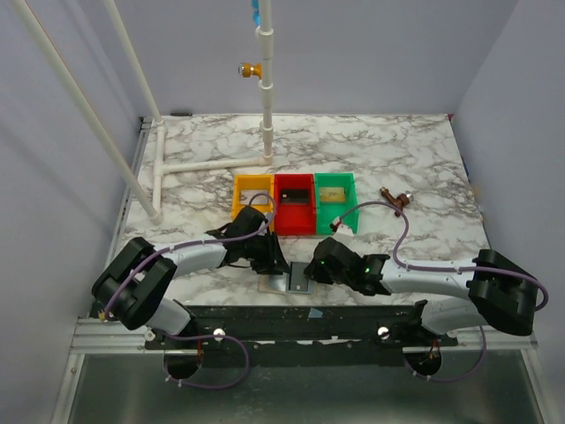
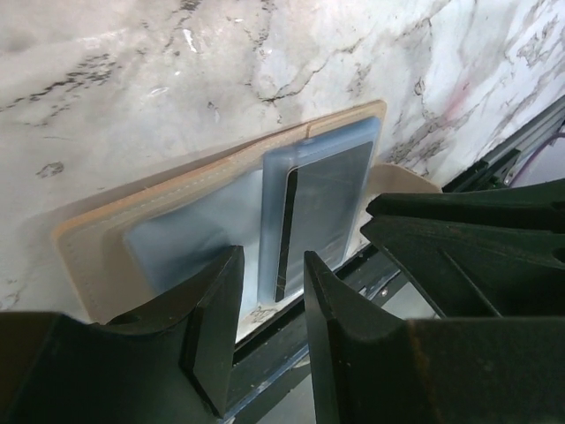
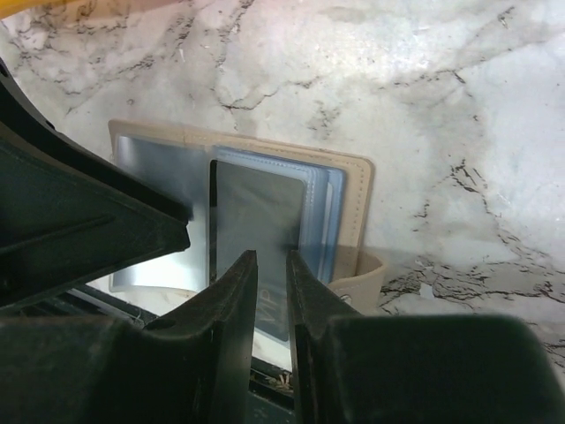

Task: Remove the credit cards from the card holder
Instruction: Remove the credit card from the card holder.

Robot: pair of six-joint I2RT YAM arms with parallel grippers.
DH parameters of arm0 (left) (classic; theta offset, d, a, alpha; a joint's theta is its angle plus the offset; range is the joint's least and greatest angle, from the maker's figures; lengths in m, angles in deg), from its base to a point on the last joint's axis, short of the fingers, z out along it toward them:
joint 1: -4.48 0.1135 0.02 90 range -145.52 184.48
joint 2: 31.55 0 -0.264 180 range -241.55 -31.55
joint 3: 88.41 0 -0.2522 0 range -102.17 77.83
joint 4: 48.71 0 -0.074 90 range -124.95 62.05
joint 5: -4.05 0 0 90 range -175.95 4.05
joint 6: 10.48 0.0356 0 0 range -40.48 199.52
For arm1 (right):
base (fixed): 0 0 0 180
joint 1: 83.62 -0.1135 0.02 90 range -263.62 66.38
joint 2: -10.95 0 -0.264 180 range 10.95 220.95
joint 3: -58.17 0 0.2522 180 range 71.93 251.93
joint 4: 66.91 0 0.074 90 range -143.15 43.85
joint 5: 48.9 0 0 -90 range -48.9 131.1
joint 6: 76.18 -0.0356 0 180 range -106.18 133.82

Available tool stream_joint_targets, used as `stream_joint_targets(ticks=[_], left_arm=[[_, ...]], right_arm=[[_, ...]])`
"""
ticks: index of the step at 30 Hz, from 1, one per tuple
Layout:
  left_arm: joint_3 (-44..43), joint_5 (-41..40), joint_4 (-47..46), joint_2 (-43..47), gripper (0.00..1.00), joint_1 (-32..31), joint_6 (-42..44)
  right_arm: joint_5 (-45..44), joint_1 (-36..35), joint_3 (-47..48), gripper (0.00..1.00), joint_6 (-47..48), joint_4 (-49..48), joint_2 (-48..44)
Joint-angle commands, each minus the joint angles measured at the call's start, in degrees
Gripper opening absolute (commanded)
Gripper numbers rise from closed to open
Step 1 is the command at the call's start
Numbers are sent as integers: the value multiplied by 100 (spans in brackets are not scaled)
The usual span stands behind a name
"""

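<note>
The card holder (image 1: pixel 272 286) lies open at the table's near edge, with a tan rim (image 3: pixel 355 205) and grey-blue lining (image 2: pixel 185 234). A dark grey credit card (image 3: pixel 256 212) sticks partly out of its clear sleeve toward the table edge; it also shows in the left wrist view (image 2: pixel 328 199). My right gripper (image 3: pixel 270 256) hovers over this card with its jaws a narrow slit apart and nothing between them. My left gripper (image 2: pixel 272 256) is open over the holder's near edge beside the sleeve. In the top view, the left gripper (image 1: pixel 267 259) and right gripper (image 1: pixel 320 267) flank the holder.
Yellow (image 1: pixel 238 201), red (image 1: pixel 295 221) and green (image 1: pixel 351 201) trays stand in a row just behind the grippers, each with something flat inside. A white pipe frame (image 1: pixel 212 164) stands at the back left. A small brown object (image 1: pixel 395 200) lies right of the trays.
</note>
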Motion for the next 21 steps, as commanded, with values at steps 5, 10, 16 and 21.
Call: stream_joint_targets(ticks=[5,10,16,21], left_arm=[[-48,571,-760,-296,36,-102,6],[24,684,-970,-357,36,-137,-31],[93,601,-964,-441,37,-147,-14],[178,541,-1016,-455,37,-146,22]], right_arm=[[-247,-26,-143,19,-104,258,81],[-195,-23,-104,16,-108,232,280],[-144,-24,-78,16,-126,214,393],[-134,-21,-82,15,-127,214,417]])
